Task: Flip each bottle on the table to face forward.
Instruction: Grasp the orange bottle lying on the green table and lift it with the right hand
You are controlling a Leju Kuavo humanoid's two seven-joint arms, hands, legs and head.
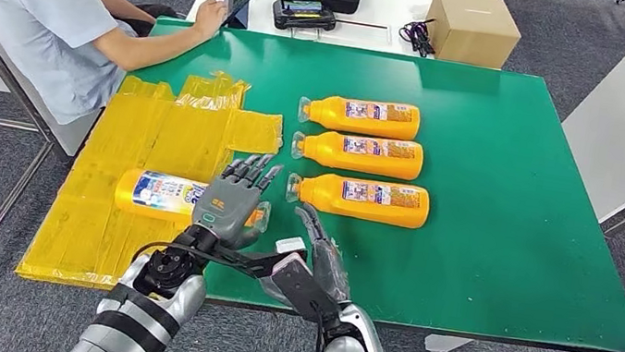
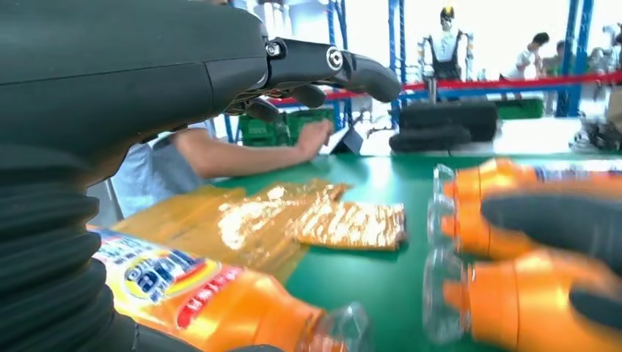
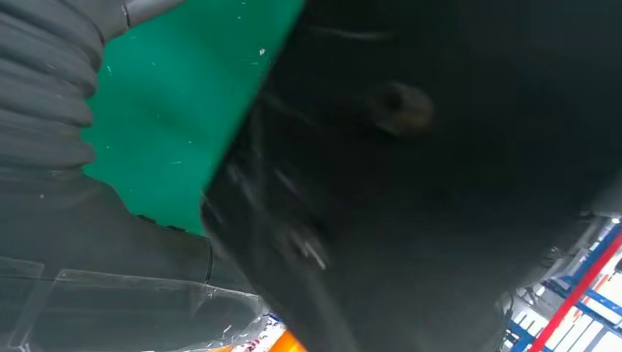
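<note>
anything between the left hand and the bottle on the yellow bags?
Nothing visible. In the head view the left hand is over the bottle lying on the yellow bags, fingers spread above it. Whether it touches the bottle yet, I cannot tell. The three bottles in a row lie apart on the green mat.

green table (image 1: 509,215): 3 orange bottles (image 1: 366,154) lie on their sides in a row at centre, caps toward the yellow plastic sheet (image 1: 143,160) spread over the left edge. a 4th bottle (image 1: 158,193) lies on that sheet.
</note>
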